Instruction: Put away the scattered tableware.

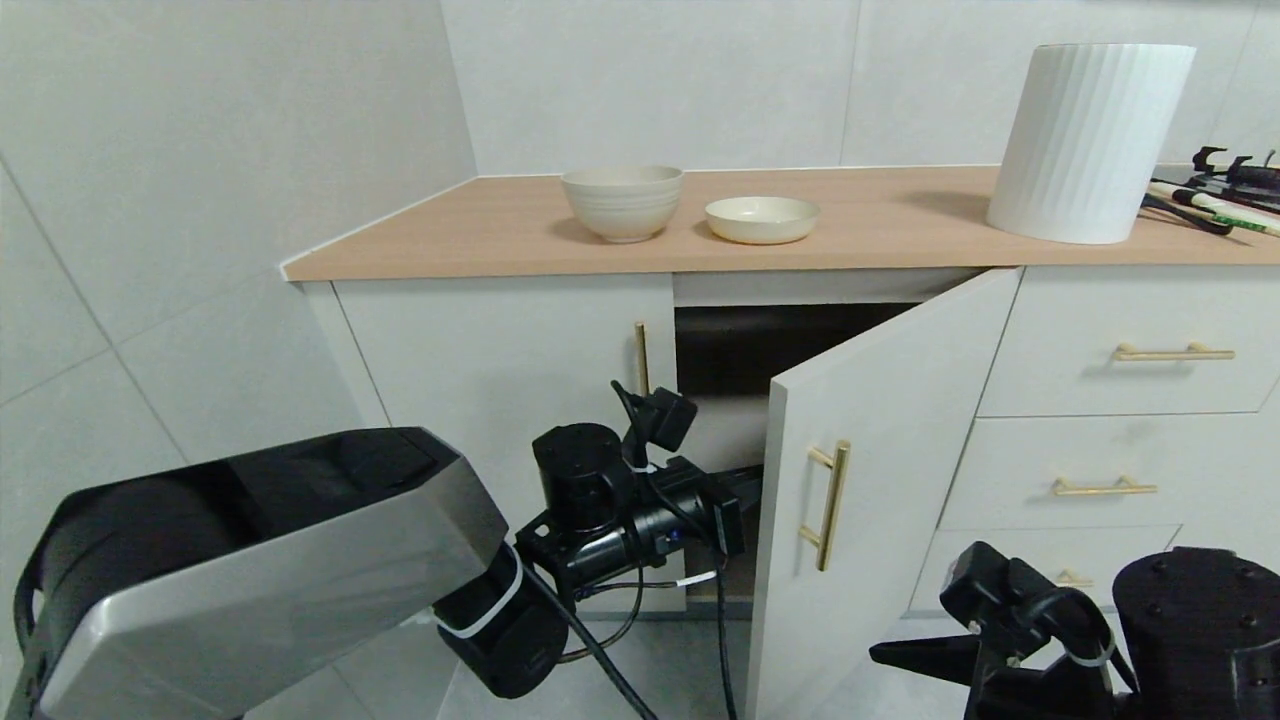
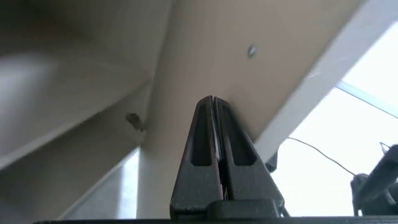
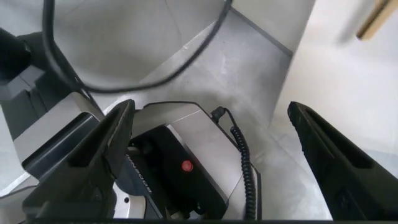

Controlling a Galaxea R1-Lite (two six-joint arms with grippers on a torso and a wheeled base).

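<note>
A ribbed cream bowl [image 1: 622, 200] and a shallow cream dish [image 1: 762, 218] stand side by side on the wooden countertop [image 1: 480, 235]. Below them the cabinet door [image 1: 890, 420] with a gold handle [image 1: 829, 505] stands open. My left gripper [image 2: 213, 109] is shut with nothing in it, its tips inside the cabinet opening close to the door's inner face; in the head view it [image 1: 748, 482] passes behind the door's edge. My right gripper [image 3: 210, 111] is open and empty, low over the floor in front of the drawers [image 1: 905, 655].
A tall white ribbed container [image 1: 1090, 140] stands on the counter at the right, with several utensils [image 1: 1215, 200] beyond it. Drawers with gold handles [image 1: 1172, 352] fill the right side. A closed left door [image 1: 510, 370] and a tiled wall [image 1: 200, 200] bound the left.
</note>
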